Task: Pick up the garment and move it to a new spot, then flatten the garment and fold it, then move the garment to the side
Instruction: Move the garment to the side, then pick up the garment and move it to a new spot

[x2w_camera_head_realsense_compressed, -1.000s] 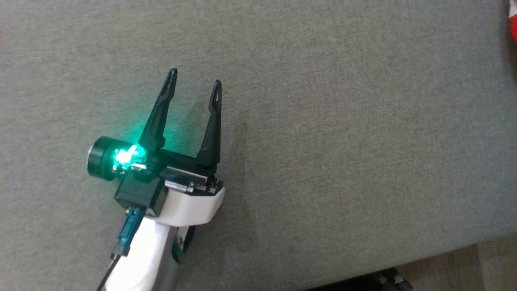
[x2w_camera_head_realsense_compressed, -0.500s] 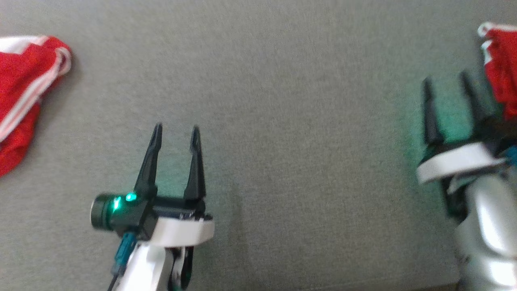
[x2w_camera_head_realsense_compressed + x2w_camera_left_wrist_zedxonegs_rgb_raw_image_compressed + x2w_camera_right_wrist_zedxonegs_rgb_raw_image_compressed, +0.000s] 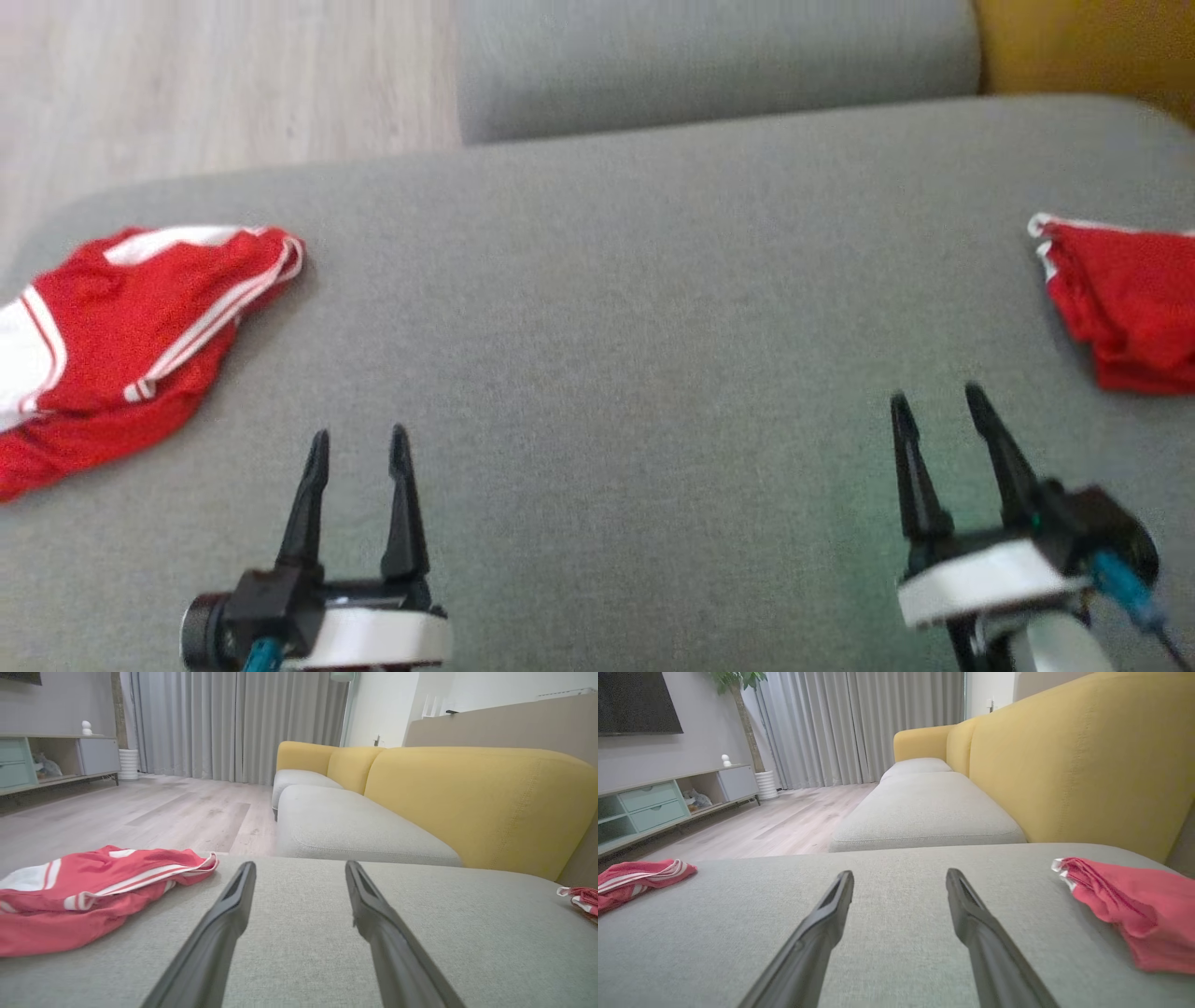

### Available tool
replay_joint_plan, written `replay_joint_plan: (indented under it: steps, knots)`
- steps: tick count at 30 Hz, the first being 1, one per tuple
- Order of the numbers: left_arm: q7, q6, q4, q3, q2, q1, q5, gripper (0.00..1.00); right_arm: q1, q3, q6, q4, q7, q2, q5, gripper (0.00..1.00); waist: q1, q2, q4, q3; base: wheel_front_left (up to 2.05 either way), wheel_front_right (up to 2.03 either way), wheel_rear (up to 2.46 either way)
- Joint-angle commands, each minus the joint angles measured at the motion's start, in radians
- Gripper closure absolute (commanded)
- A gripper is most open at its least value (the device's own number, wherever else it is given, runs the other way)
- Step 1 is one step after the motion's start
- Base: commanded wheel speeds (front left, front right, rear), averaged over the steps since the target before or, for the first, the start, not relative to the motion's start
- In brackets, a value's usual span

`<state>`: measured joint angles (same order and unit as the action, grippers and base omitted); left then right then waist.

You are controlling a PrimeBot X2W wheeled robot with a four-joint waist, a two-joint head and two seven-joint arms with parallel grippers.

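At the far left edge of the grey sofa cushion (image 3: 635, 327) lies a red garment with white stripes (image 3: 121, 327), crumpled and uneven, one striped hem pointing toward the middle of the cushion. Beyond it, past the cushion's far edge, is pale wooden floor (image 3: 215, 84). To the right of this garment and nearer the robot is the left hand (image 3: 359, 446), its two dark fingers spread apart and pointing away over bare fabric, grasping nothing. In the left wrist view the same fingers (image 3: 219, 933) stand wide over the cushion, with the striped garment off to their left and apart from them. The middle of the cushion is plain grey cloth, and a second grey seat cushion (image 3: 709, 56) adjoins it on the far side. Further right is the right hand (image 3: 936, 399), likewise released, fingers parted and empty, tilted slightly leftward. Just beyond it, at the right edge of the cushion, rests a folded red garment (image 3: 1125, 313) with a thin white trim, near the hand but not touching it. A yellow backrest (image 3: 1083, 47) rises at the far right.
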<state>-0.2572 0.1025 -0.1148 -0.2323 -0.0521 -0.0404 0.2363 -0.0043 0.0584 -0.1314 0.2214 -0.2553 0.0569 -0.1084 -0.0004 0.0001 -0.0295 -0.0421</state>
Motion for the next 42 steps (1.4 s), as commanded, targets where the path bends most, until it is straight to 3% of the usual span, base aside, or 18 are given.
replay_joint_plan:
  steps: [1,8,32,37,42]
  knots:
    - [-0.005,0.002,0.039,0.046,0.002,0.012,-0.016,0.0,0.004,0.018,0.001,-0.05,-0.006,-0.004,0.017,0.0,0.0004,-0.0001,0.017,0.051,0.0,0.0,0.0]
    - [-0.005,-0.005,0.052,0.07,0.002,-0.049,-0.045,0.0,0.083,0.025,0.001,-0.084,-0.006,-0.006,0.023,0.0,0.0004,-0.0001,0.018,0.087,0.0,0.0,0.0]
    - [-0.005,0.009,0.053,0.077,0.002,-0.096,-0.078,0.0,0.111,0.055,0.001,-0.044,-0.006,-0.007,-0.032,0.0,0.0004,-0.0001,0.047,0.104,0.0,0.0,0.0]
    - [-0.005,0.022,0.055,0.075,0.002,-0.093,-0.085,0.0,0.123,0.055,0.001,-0.043,-0.006,-0.007,-0.027,0.0,0.0004,-0.0001,0.091,0.102,0.0,0.0,0.0]
    - [-0.005,0.023,0.049,0.07,0.002,-0.093,-0.09,0.0,0.135,0.049,0.001,-0.038,-0.006,-0.007,-0.022,0.0,0.0004,-0.0001,0.189,0.097,0.0,0.0,0.0]
